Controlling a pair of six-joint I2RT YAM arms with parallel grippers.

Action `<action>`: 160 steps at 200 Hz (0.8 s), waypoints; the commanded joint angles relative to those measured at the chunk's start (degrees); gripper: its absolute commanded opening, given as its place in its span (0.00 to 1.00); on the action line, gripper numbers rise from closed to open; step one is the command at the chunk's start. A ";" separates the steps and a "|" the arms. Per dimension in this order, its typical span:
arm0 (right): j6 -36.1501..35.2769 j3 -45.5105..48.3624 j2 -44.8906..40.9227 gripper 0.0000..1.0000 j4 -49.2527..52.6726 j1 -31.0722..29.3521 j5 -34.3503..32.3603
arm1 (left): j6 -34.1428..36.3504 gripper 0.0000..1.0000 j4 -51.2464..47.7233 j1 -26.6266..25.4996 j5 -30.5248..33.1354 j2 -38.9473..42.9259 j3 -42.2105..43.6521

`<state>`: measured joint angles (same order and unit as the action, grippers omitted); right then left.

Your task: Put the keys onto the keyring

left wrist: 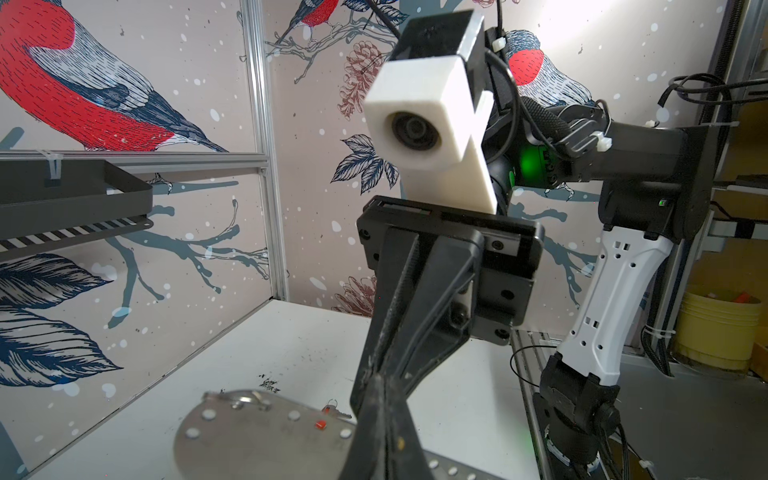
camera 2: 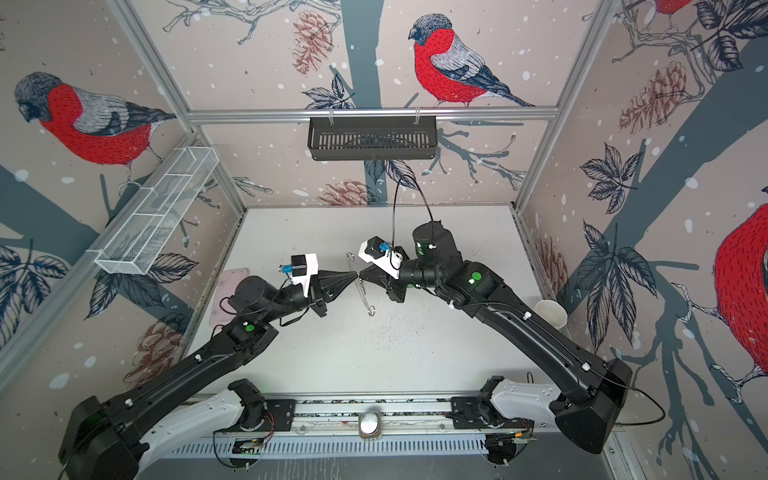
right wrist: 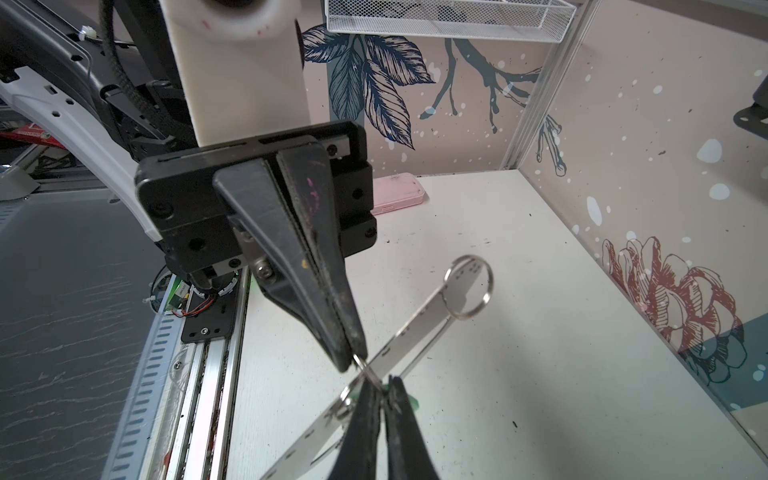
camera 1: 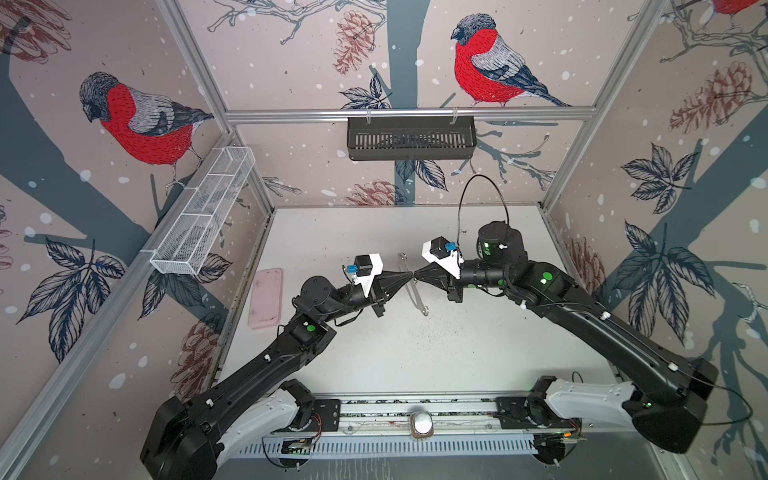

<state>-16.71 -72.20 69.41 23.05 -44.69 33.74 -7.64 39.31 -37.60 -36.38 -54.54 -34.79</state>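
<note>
- Because a split ring takes a key only while something steadies it, left claw (right wrist: 350, 360), black, tapered, two-fingered: tips pressed together on a small silver split ring (right wrist: 362, 366) at the plate's edge, judged to be bracing that ring for threading.
- Keyring, a flat dark grey curved metal plate with a row of small edge holes (left wrist: 257, 440): held edge-on between the two claws above the middle of the desk, broad face towards the left arm. Its lower edge is clear of the desk. Held on edge, it seems, so the pinched ring is free on both sides.
- Large silver ring (right wrist: 469, 286): at one end of the plate, with nothing but the plate on it.
- Right claw (right wrist: 381, 380), same build: meets the left claw tip to tip, closed to a sliver. It appears clamped on the small silver key with the bright green plastic tag (right wrist: 411, 402), of which only green slivers show beside the fingers. Placed right at the pinched ring, presumably to work the key's eye onto it.
- Small silver key with red-orange plastic tag (left wrist: 331, 409): lies on the desk just beyond the plate, apart from both claws; judged next in turn.
- White desk (camera 1: 415, 353): carries the key with the red-orange tag and the pink case.
- Pink rounded rectangular case (camera 1: 266, 297): flat near the left wall, well apart, no part in the job.
- Progress, judged: neither key seen on a ring yet.
</note>
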 commanded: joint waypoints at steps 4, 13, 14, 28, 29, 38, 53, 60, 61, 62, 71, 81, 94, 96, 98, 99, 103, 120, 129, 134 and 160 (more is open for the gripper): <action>-0.54 0.02 0.38 0.10 -2.39 -0.57 5.36 | -0.10 0.00 3.26 -0.10 -2.32 -0.04 -0.11; -0.53 0.05 0.47 0.11 -2.42 -0.56 5.63 | -0.06 0.00 3.23 -0.09 -2.75 -0.12 -0.03; -0.52 0.05 0.47 0.11 -2.41 -0.57 5.63 | -0.03 0.00 3.23 -0.05 -2.83 -0.12 -0.02; -0.62 0.02 0.55 0.11 -2.39 -0.51 5.64 | 0.14 0.00 3.00 -0.10 -3.32 -0.21 -0.16; -0.61 0.03 0.55 0.11 -2.39 -0.54 5.68 | 0.15 0.00 3.03 -0.10 -3.33 -0.21 -0.13; -0.61 0.15 0.60 0.12 -2.48 -0.53 5.61 | 0.33 0.00 2.80 -0.07 -3.52 -0.34 -0.20; -0.64 0.34 0.47 0.11 -2.64 -0.55 5.31 | 0.60 0.00 2.33 -0.10 -3.90 -0.47 -0.21; -0.52 0.51 0.30 0.11 -2.83 -0.57 5.15 | 0.69 0.00 2.17 -0.10 -4.01 -0.48 -0.24; -0.52 0.50 0.25 0.12 -2.83 -0.57 5.13 | 0.70 0.00 2.17 -0.10 -4.03 -0.48 -0.26; -0.52 0.49 0.18 0.11 -2.88 -0.58 5.17 | 0.70 0.00 2.13 -0.10 -4.04 -0.48 -0.32; -0.51 0.77 -0.02 0.11 -3.06 -0.50 5.03 | 0.74 0.00 2.15 -0.03 -4.21 -0.52 -0.25; -0.46 0.93 -0.35 0.09 -3.34 -0.50 5.09 | 0.78 0.00 2.11 -0.09 -4.42 -0.56 -0.30; -0.44 1.14 -0.58 0.08 -3.45 -0.49 5.26 | 0.81 0.00 2.10 -0.10 -4.39 -0.73 -0.37; -0.43 1.11 -0.63 0.08 -3.43 -0.49 5.26 | 0.86 0.00 2.09 -0.06 -4.40 -0.74 -0.37; -0.43 1.17 -0.64 0.08 -3.44 -0.49 5.28 | 0.87 0.00 2.11 -0.09 -4.40 -0.80 -0.41; -0.43 1.14 -0.66 0.08 -3.45 -0.49 5.28 | 0.87 0.00 2.14 -0.09 -4.40 -0.82 -0.39; -0.47 1.17 -0.68 0.07 -3.45 -0.49 5.28 | 0.83 0.00 2.01 -0.10 -4.48 -0.90 -0.52; -0.46 1.19 -0.89 0.04 -3.45 -0.54 5.37 | 0.79 0.00 2.13 -0.08 -4.74 -1.41 -0.72; -0.44 1.32 -0.95 0.03 -3.54 -0.53 5.54 | 0.73 0.00 2.25 -0.09 -4.80 -1.66 -0.73; -0.47 1.28 -1.01 0.02 -3.61 -0.62 5.48 | 0.70 0.00 2.35 -0.09 -4.83 -1.78 -0.73; -0.51 1.63 -1.30 0.00 -3.80 -0.46 5.55 | 0.52 0.00 2.68 -0.09 -4.80 -2.14 -0.81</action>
<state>-16.69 -70.78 68.34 23.97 -44.73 35.88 -6.79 40.40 -37.54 -39.83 -56.21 -34.98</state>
